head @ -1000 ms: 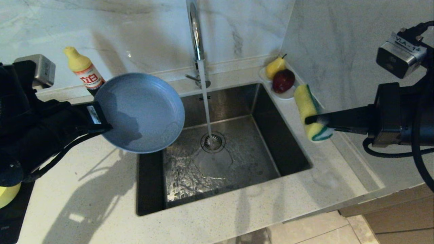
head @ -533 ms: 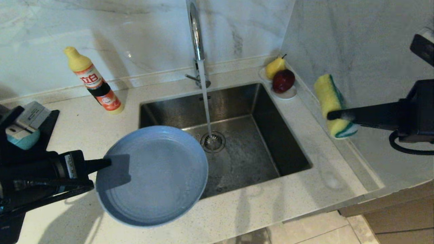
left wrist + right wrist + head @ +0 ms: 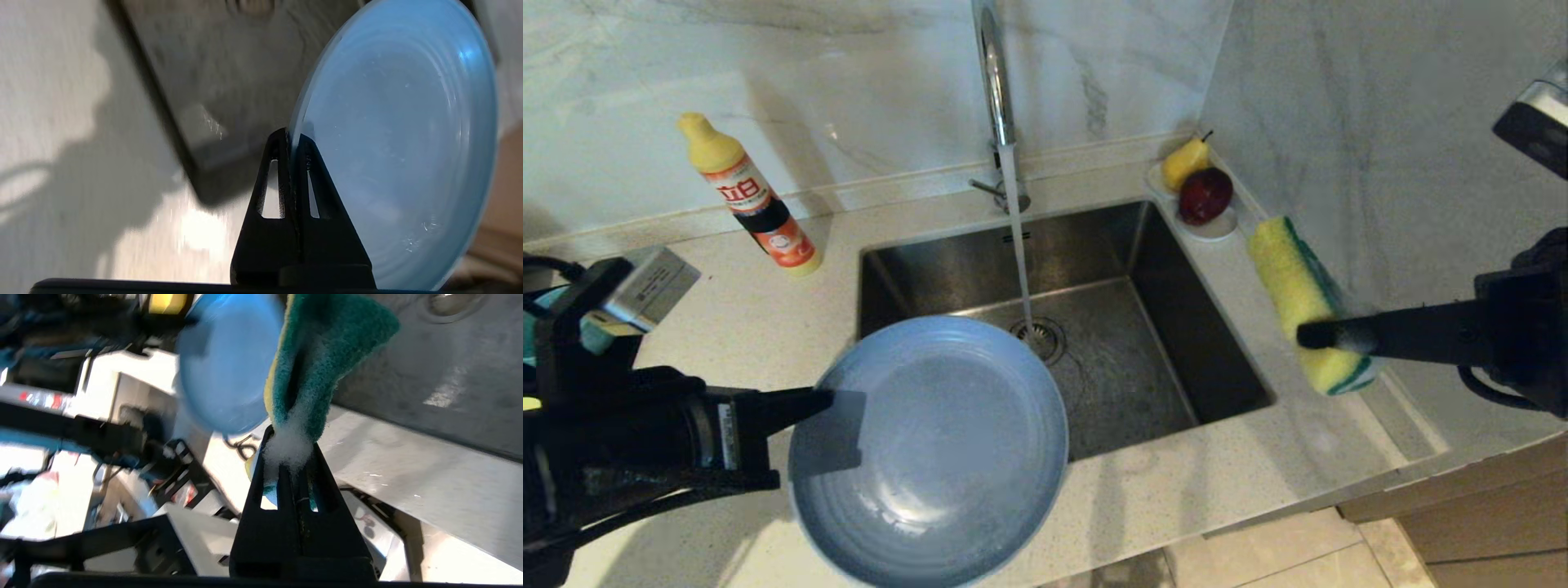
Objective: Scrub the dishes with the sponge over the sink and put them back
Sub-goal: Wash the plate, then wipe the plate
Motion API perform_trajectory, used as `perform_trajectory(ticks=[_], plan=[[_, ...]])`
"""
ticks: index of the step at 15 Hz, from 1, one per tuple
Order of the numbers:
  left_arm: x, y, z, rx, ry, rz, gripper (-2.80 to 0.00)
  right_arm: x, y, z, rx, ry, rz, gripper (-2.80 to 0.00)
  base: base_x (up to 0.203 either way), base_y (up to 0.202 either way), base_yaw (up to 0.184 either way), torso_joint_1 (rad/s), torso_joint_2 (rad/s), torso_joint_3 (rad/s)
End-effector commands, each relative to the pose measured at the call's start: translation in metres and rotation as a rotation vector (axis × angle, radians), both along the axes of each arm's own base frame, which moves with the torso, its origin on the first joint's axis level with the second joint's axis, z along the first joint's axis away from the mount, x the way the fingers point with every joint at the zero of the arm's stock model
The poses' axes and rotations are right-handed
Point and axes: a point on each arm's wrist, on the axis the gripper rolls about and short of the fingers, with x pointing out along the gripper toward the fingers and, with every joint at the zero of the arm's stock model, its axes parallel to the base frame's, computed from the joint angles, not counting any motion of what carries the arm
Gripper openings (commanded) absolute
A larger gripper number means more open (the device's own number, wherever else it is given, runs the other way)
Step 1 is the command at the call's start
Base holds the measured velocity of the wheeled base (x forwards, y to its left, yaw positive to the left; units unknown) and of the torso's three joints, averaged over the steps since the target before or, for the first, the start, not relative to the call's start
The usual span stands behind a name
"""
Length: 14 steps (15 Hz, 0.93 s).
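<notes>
The grey-blue plate (image 3: 931,449) hangs face up and tilted over the front left corner of the sink (image 3: 1176,327), part of it over the counter. My left gripper (image 3: 829,400) is shut on the plate's left rim; in the left wrist view the rim (image 3: 400,143) runs between the closed left gripper (image 3: 292,139). My right gripper (image 3: 1307,335) is shut on the sponge (image 3: 1298,294), holding it above the counter right of the sink. In the right wrist view the foamy sponge (image 3: 322,347) is squeezed in the right gripper (image 3: 288,445). The teal bowl (image 3: 595,337) is mostly hidden behind my left arm.
Water runs from the chrome tap (image 3: 992,73) onto the drain strainer (image 3: 1039,335). A detergent bottle (image 3: 752,196) stands at the back left. A white saucer (image 3: 1217,224) with a pear and an apple sits in the back right corner by the marble side wall.
My left arm swung the plate from a raised, tilted pose over the sink's left edge down and toward the front, still tilted. The right gripper with the sponge shifted right, then toward the front.
</notes>
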Motion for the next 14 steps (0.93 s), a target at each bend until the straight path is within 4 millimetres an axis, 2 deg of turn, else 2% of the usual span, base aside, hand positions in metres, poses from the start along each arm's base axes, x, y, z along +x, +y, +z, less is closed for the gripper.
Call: perform_trajectory(ticks=[1, 3, 5, 10, 14], plan=[[0.016, -0.024, -0.004, 0.034, -0.015, -0.004, -2.8, 0.004, 0.015, -0.003, -0.014, 0.019, 0.057, -2.8, 0.0, 0.0, 0.0, 0.0, 0.0, 0.0], [0.022, -0.039, 0.004, 0.032, -0.047, -0.023, -2.8, 0.01, 0.028, -0.006, -0.029, 0.036, 0.084, -2.8, 0.0, 0.0, 0.0, 0.0, 0.0, 0.0], [0.024, -0.045, 0.01, 0.02, -0.063, -0.04, -2.8, 0.014, 0.036, -0.01, -0.041, 0.047, 0.102, -2.8, 0.0, 0.0, 0.0, 0.0, 0.0, 0.0], [0.036, -0.058, 0.017, -0.03, -0.05, -0.036, -2.8, 0.037, 0.08, -0.04, -0.15, 0.112, 0.141, -2.8, 0.0, 0.0, 0.0, 0.0, 0.0, 0.0], [0.033, -0.067, 0.02, -0.052, -0.065, -0.072, -2.8, 0.048, 0.099, -0.042, -0.171, 0.111, 0.129, -2.8, 0.0, 0.0, 0.0, 0.0, 0.0, 0.0]])
